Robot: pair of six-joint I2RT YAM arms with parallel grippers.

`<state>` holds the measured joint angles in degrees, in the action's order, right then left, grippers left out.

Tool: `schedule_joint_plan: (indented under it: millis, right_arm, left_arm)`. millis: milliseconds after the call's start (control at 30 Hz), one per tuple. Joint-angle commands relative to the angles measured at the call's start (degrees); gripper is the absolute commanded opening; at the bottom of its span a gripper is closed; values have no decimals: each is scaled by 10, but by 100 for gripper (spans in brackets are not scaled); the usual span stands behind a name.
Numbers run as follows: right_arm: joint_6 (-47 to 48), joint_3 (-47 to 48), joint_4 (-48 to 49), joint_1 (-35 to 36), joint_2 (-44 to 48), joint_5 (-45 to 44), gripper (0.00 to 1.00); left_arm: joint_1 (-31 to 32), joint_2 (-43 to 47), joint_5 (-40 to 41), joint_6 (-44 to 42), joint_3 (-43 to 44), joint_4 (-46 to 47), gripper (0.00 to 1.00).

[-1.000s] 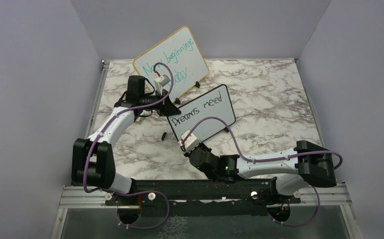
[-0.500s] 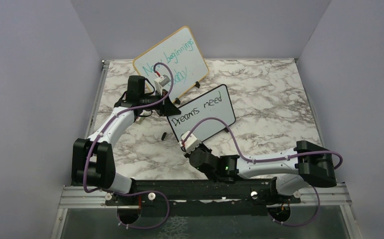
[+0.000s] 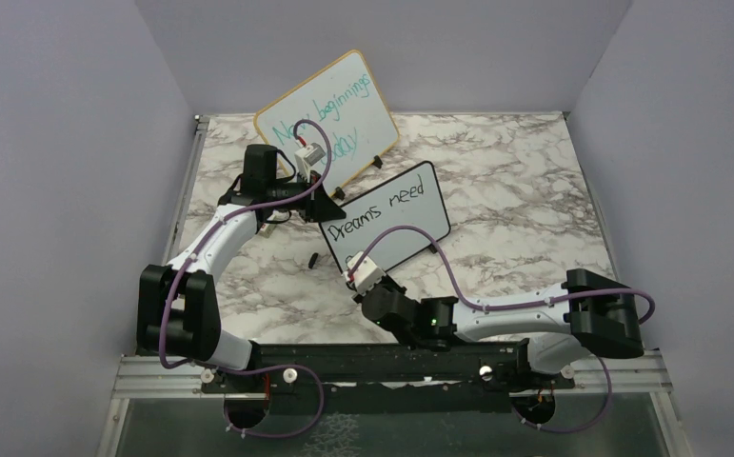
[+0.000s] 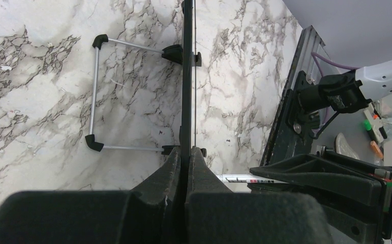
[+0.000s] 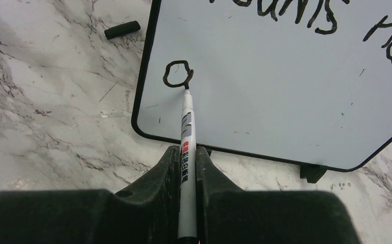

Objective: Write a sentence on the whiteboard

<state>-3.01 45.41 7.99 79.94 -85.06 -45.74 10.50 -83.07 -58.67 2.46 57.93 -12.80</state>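
Right gripper [image 5: 187, 152], clamped on the marker [image 5: 186, 127], had just added a loop [image 5: 177, 74] at the whiteboard's [image 5: 275, 101] lower left, mid-frame, starting the sentence's [image 3: 377, 213] second line; left gripper [image 4: 186, 158] pinched its edge.

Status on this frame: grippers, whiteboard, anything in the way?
Left gripper shut on edge of the whiteboard. Right gripper shut on the marker, tip at a loop under "Dreams need". Marker cap beside the board, not in the way.
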Motion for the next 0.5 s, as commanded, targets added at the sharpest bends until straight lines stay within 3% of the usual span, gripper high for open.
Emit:
schedule_joint_plan:
  millis: [0, 467]
  right_arm:
    - [-9, -14, -13, 0, 11, -15, 0]
    - [8, -41, 61, -3, 62, -16, 0]
  left_arm:
    - [-1, -3, 19, -6, 1, -31, 0]
    - [-1, -3, 16, -5, 2, -31, 0]
